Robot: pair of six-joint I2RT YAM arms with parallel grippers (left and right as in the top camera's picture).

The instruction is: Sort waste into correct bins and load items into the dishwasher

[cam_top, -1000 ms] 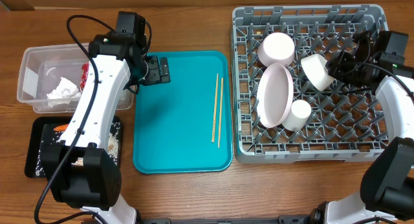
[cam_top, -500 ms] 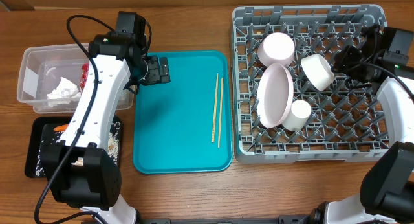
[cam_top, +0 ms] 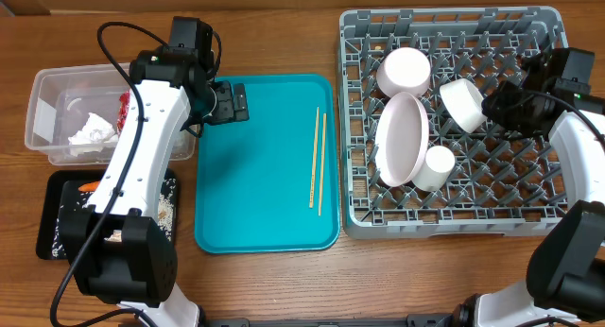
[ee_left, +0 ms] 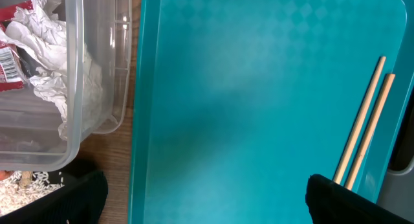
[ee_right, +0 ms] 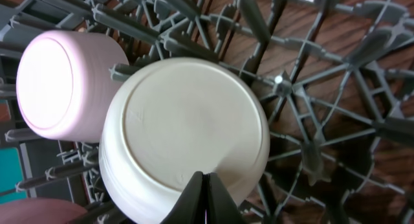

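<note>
Two thin wooden chopsticks [cam_top: 318, 161] lie on the teal tray [cam_top: 255, 204]; they also show in the left wrist view [ee_left: 362, 127]. My left gripper [cam_top: 227, 102] is open and empty over the tray's far left corner [ee_left: 207, 201]. The grey dish rack [cam_top: 454, 214] holds the plate [cam_top: 401, 140], two white bowls [cam_top: 405, 72] [cam_top: 463, 102] and the cup [cam_top: 438, 166]. My right gripper [cam_top: 496, 105] is shut and empty, its tips [ee_right: 206, 188] against the base of the right bowl [ee_right: 187, 127].
The clear tub [cam_top: 47, 119] at the left holds tissues [cam_top: 92, 130] and the red wrapper [cam_top: 123, 105]. The black tray [cam_top: 52, 223] in front of it holds a carrot [cam_top: 87, 187] and food scraps [cam_top: 165, 214].
My right gripper drew back from the right bowl, then came down toward it again with its fingers shut. The left arm and all dishes have stayed still.
</note>
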